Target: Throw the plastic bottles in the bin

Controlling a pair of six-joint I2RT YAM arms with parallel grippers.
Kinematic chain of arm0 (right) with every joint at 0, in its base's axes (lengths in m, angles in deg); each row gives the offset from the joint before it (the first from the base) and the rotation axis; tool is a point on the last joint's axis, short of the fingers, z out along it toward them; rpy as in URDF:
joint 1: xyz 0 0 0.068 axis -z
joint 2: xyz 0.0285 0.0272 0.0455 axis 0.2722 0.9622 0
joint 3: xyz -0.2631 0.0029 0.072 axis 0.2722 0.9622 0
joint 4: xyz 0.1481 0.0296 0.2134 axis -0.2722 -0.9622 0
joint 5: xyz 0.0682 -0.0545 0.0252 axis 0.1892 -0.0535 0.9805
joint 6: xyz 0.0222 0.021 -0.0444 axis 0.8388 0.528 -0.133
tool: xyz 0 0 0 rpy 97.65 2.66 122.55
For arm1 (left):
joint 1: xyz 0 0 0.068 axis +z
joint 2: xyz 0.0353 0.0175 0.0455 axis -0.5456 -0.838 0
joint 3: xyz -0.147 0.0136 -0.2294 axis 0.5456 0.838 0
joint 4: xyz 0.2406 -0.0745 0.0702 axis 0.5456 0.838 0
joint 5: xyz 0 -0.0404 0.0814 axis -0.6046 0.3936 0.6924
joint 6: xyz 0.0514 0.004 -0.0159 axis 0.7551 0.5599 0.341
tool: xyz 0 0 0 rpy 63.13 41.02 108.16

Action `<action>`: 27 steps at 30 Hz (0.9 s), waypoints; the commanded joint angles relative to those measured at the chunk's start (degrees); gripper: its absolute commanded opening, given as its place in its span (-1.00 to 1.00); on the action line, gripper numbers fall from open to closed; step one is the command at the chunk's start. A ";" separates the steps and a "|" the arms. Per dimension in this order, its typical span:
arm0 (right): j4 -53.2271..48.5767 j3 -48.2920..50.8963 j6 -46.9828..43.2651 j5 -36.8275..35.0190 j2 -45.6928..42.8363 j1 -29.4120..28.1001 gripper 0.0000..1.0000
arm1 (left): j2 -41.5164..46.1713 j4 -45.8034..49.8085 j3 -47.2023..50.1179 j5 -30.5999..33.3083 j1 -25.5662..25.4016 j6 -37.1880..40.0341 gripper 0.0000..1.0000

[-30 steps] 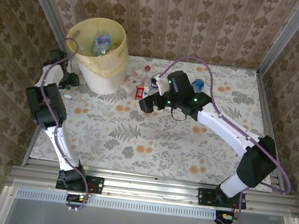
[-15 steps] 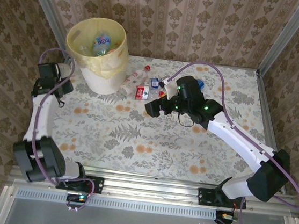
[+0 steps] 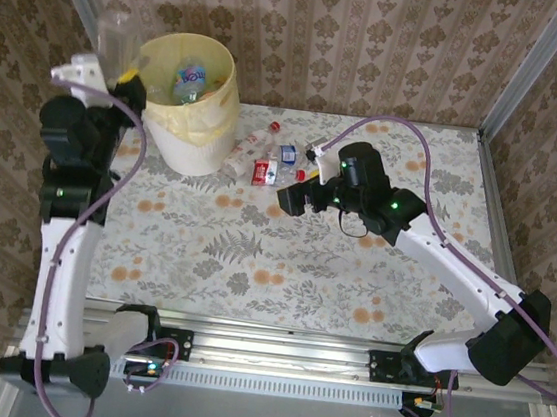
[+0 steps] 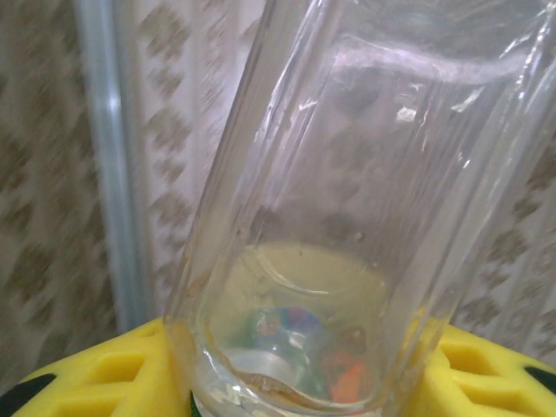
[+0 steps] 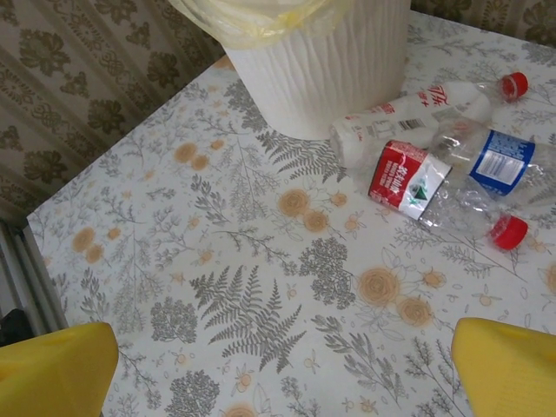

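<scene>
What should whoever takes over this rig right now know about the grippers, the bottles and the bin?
Left gripper: shut on a clear bottle, raised beside the left rim of the bin, not yet over the opening.
Right gripper: open and empty, above the table, short of the loose bottles.
Done: several binned bottles lie inside.
Left: drop the held one, then clear at least three loose ones by the bin's base.

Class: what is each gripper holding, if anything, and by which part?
The left gripper clamps a clear plastic bottle across its wide body, near one end; which end cannot be told. The right gripper is open, holding nothing.
</scene>
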 commanded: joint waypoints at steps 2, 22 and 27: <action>-0.57 1.25 -0.84 -2.17 -1.92 0.39 1.00 | -8.86 -1.89 -6.77 -6.32 -1.16 0.05 -0.01; -7.34 -9.67 17.40 -6.30 20.99 21.33 1.00 | -40.81 18.65 -36.80 -4.94 -1.13 -1.65 1.00; -9.13 -19.54 20.14 -6.00 36.05 23.74 1.00 | -34.17 21.72 -37.74 -3.97 -3.80 -0.83 1.00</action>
